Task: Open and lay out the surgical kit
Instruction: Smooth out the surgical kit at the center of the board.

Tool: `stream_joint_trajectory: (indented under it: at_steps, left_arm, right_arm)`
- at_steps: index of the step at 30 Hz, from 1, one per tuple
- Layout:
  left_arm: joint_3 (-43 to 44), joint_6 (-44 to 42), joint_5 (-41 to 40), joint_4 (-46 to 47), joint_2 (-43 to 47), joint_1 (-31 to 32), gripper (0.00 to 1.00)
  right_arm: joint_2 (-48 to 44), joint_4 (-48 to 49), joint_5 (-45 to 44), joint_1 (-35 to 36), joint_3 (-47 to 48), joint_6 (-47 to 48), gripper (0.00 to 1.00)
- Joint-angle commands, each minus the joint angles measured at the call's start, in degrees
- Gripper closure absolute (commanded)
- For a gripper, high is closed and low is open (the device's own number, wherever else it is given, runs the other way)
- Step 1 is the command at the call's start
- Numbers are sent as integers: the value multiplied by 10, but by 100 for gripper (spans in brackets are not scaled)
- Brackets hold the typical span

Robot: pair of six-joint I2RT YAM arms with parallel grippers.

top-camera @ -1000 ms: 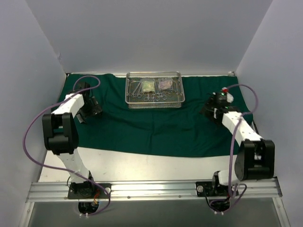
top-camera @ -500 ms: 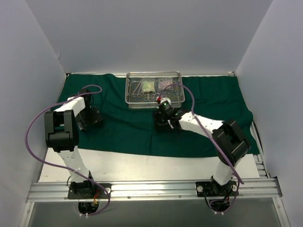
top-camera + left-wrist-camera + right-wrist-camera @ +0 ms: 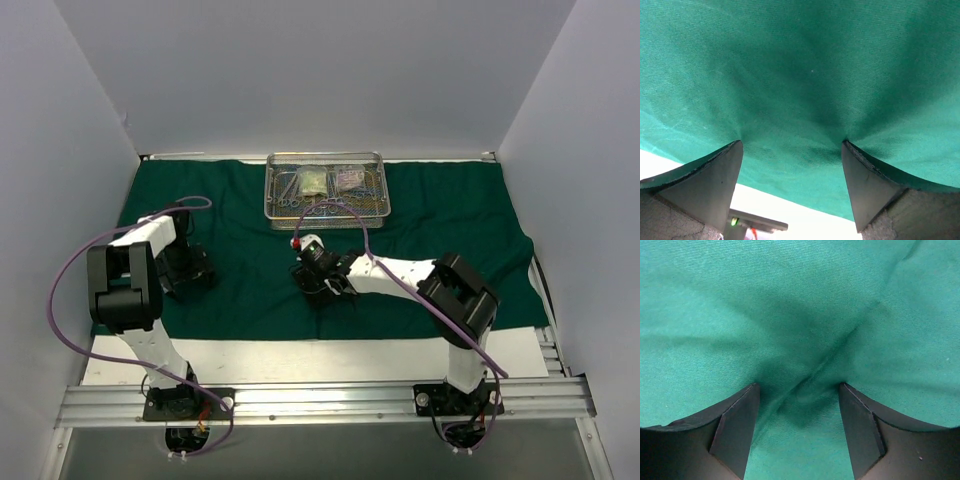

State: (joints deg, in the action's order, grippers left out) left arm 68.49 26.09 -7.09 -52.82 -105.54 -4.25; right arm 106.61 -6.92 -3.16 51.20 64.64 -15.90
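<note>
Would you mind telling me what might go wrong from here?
The right end effector straddles a crease in the dark green cloth wrap; closing and pulling could bunch it instead of flattening it. The rectangular silver wire-mesh tray rests on that cloth, so a hard tug might drag it out of place.

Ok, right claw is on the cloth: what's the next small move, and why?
Probably close the right claw to pinch the green cloth: its open fingers press into it with a crease running between them, so a pinch and pull might flatten it.
</note>
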Motion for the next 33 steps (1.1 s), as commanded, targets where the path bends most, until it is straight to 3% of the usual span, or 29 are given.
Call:
stream_joint_trajectory:
  at_steps: [1, 8, 16, 19, 23, 33]
  left_arm:
    - [-20, 1, -15, -49, 22, -5, 11]
    - [-25, 13, -22, -72, 62, -10, 11]
    - [30, 22, -19, -73, 80, -11, 4]
    - [57, 27, -23, -47, 84, -7, 4]
    - [80, 30, -25, 2, 67, -7, 4]
    - [117, 20, -17, 30, -5, -9, 4]
  right_arm:
    - [-3, -73, 25, 17, -28, 3, 40]
    - [-26, -106, 82, 25, -57, 6, 40]
    - [-88, -139, 33, 3, 5, -7, 37]
    - [-120, -146, -21, -53, 15, -30, 37]
    - [-161, -151, -67, -199, -12, -73, 36]
    - [-264, -101, -50, -506, -151, -175, 36]
